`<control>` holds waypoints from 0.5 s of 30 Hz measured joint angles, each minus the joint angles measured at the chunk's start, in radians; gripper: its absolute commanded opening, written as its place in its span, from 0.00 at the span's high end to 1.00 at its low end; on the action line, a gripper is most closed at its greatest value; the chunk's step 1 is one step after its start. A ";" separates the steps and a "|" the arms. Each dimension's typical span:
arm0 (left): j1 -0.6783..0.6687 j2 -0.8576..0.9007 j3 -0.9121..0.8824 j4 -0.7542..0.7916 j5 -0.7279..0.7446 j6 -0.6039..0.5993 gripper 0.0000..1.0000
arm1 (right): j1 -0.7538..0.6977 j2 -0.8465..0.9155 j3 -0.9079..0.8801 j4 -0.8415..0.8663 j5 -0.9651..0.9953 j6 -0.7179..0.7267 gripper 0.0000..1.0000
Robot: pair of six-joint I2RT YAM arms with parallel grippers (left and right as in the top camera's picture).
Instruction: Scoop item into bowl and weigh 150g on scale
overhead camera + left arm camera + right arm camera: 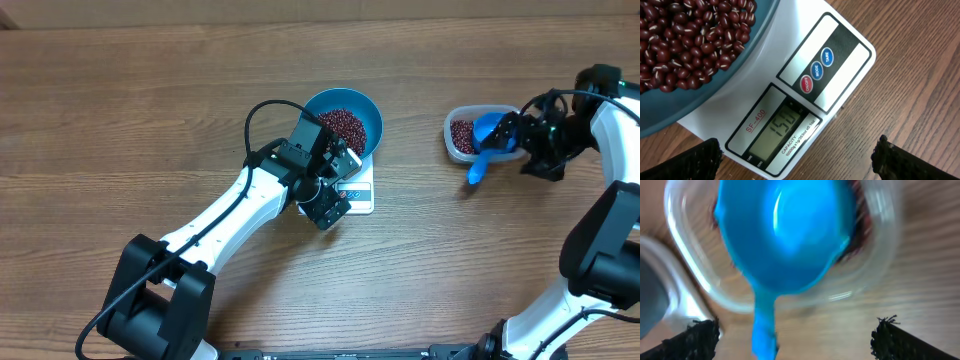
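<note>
A bare wood-grain surface (150, 100) fills the scene. At centre-left, the left hand (330, 205) hangs low over the front edge of the white kitchen scale (362, 195), its fingers spread wide and gripping nothing. The scale's display (782, 127) reads 150. On the scale's platform sits the blue bowl (370, 120), holding a heap of dark red beans (340, 125), so the target weight looks met. To the right, well apart from the scale, a clear plastic tub (462, 148) holds the remaining beans. The blue scoop (487, 135) lies across the tub with its handle hanging out over the rim toward the surface. The right hand (518, 135) is just beside it, fingers wide apart and holding nothing. The main risks appear to be the left hand brushing the scale or bowl as it lifts, which would disturb the reading, and the right hand catching the scoop, tipping it out and scattering beans.
</note>
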 measured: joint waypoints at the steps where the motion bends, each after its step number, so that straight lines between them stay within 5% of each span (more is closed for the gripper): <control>1: 0.000 0.000 0.000 0.000 0.000 0.000 0.00 | 0.000 0.000 0.000 0.028 0.026 0.022 0.00; 15: 0.000 0.000 0.000 0.000 0.000 0.000 0.00 | -0.001 0.000 -0.001 0.263 0.101 0.068 0.00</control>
